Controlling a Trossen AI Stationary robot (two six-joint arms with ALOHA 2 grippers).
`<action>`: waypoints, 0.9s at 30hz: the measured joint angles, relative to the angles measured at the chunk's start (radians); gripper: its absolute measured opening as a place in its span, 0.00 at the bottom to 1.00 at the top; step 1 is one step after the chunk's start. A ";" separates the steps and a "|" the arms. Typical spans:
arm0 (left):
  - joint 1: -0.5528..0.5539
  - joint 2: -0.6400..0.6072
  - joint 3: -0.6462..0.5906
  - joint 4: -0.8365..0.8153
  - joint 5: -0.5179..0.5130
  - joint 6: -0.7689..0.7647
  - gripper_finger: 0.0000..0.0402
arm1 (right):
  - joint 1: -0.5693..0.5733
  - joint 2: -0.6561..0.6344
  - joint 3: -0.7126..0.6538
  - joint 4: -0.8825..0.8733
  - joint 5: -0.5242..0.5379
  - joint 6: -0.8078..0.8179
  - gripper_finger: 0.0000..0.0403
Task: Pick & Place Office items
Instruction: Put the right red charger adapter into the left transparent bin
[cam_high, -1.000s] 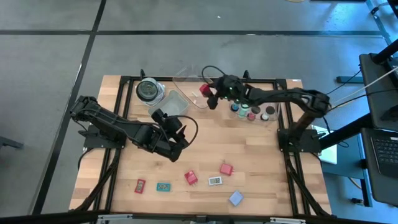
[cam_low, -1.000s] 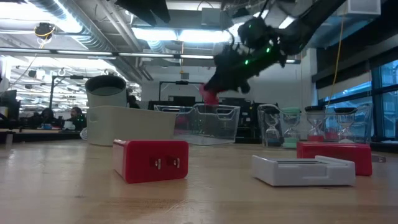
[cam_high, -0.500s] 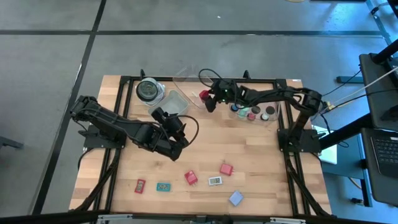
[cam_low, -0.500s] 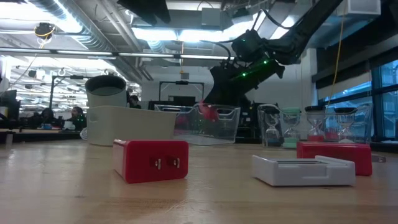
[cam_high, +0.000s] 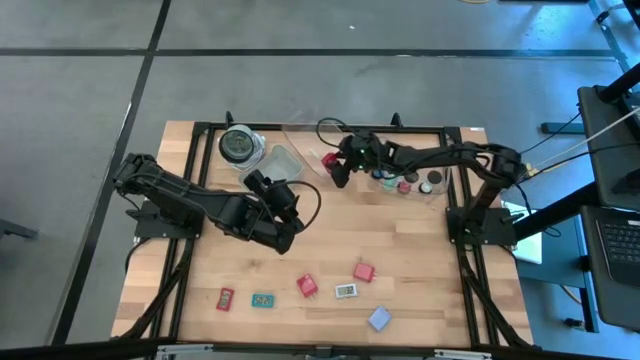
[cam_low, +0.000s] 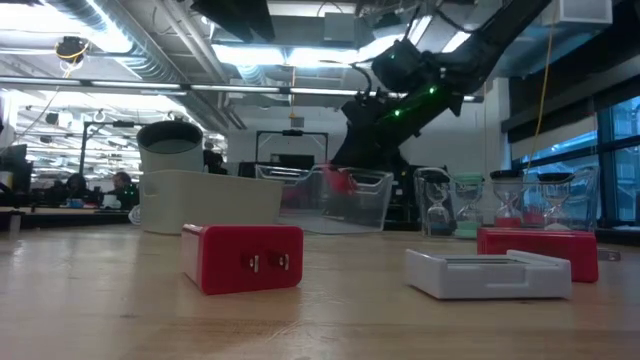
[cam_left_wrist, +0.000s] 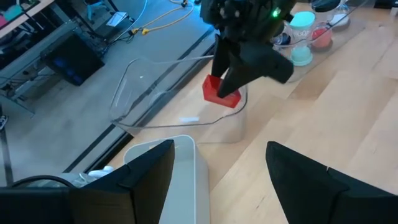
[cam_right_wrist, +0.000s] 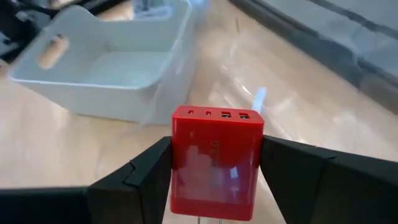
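At about twelve o'clock on the table, the right gripper (cam_high: 334, 163) is clamped on a red block (cam_right_wrist: 215, 160), holding it inside the clear tray (cam_left_wrist: 163, 93) at the far edge. The left gripper (cam_high: 281, 190) waits with fingers spread apart near the table's centre, just beside a white bin (cam_right_wrist: 106, 70). More office items (cam_high: 308, 285) lie scattered toward six o'clock.

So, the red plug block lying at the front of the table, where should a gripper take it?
Take the red plug block from above, across its two long flat sides. It lies low, and its prong face points sideways, so those sides are free.
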 joint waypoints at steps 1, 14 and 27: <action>0.000 0.000 0.000 0.000 0.000 0.000 0.62 | 0.004 -0.013 0.000 -0.005 0.000 0.000 0.53; 0.000 0.000 0.000 0.000 0.000 -0.001 0.62 | 0.089 -0.091 0.000 -0.079 0.023 -0.007 0.53; -0.001 0.000 0.000 0.000 0.002 -0.002 0.62 | 0.079 -0.091 0.000 -0.052 0.204 -0.058 0.53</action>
